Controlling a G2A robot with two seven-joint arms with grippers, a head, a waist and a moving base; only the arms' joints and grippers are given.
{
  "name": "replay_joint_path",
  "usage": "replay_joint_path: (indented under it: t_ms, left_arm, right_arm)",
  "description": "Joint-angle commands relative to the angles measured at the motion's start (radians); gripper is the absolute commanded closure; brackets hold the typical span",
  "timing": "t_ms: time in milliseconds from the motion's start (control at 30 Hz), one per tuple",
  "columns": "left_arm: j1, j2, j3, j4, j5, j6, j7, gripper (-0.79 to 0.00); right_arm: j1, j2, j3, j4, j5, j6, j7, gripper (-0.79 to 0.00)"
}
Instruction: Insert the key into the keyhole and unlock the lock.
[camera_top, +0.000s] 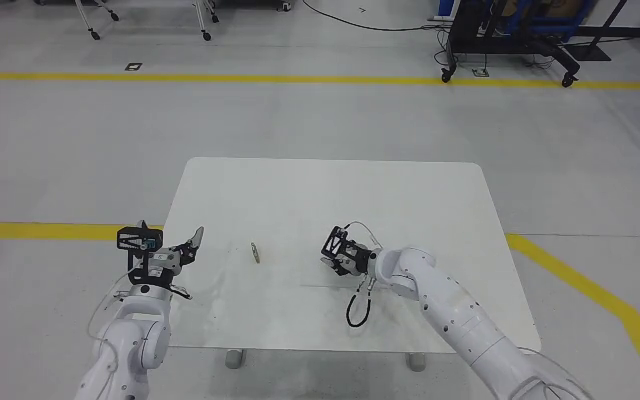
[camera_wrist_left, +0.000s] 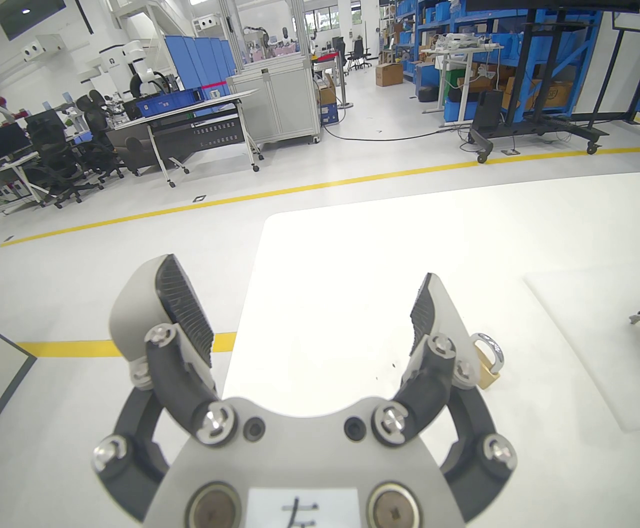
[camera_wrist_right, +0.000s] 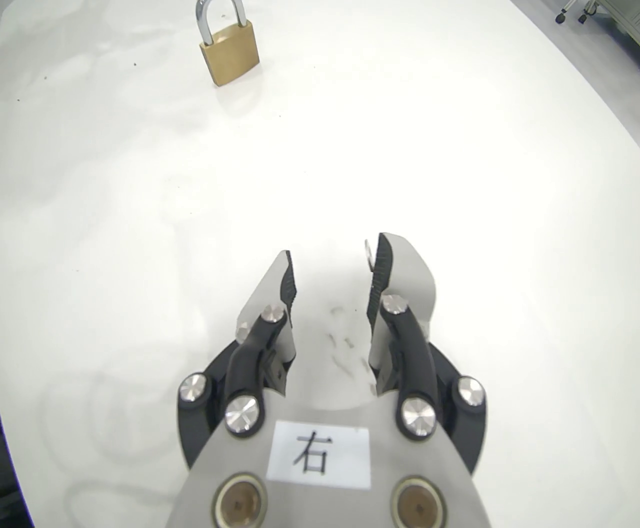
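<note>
Right wrist view reveals the key (camera_wrist_right: 368, 255) beside parted fingers (camera_wrist_right: 406, 272).

We are counting one brass padlock (camera_wrist_right: 230, 52) standing on one white table (camera_top: 400, 200). We are seeing two grippers, the left gripper (camera_wrist_left: 296, 272) and the right gripper (camera_wrist_right: 335, 246), each carrying two ribbed fingers (camera_wrist_left: 182, 305), four in all. We are making out one small silver piece (camera_wrist_right: 368, 255) at a fingertip, possibly the key.
</note>
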Motion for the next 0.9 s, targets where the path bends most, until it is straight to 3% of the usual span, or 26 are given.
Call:
replay_joint_path:
  t_ms: [0,100,300,333,400,467,867]
  left_arm:
    - [0.000,0.000,0.000,0.000,0.000,0.000,0.000,-0.785]
    - [0.000,0.000,0.000,0.000,0.000,0.000,0.000,-0.785]
    - [0.000,0.000,0.000,0.000,0.000,0.000,0.000,-0.785]
    - [0.000,0.000,0.000,0.000,0.000,0.000,0.000,-0.785]
    - [0.000,0.000,0.000,0.000,0.000,0.000,0.000,-0.785]
    - [0.000,0.000,0.000,0.000,0.000,0.000,0.000,-0.785]
    - [0.000,0.000,0.000,0.000,0.000,0.000,0.000,-0.785]
  right_arm:
    - [0.006,-0.001,0.000,0.008,-0.008,0.007,-0.002,-0.289]
    - [0.014,-0.002,0.000,0.016,-0.018,0.021,0.000,-0.311]
    - [0.033,-0.010,-0.012,0.038,-0.030,0.048,-0.001,-0.265]
    - [0.037,-0.012,-0.017,0.045,-0.028,0.050,-0.001,-0.200]
    - [0.046,-0.017,-0.026,0.056,-0.026,0.054,-0.002,-0.154]
    - [0.053,-0.021,-0.033,0.064,-0.028,0.057,-0.002,-0.009]
    - [0.049,-0.016,-0.022,0.046,-0.066,0.046,-0.023,0.000]
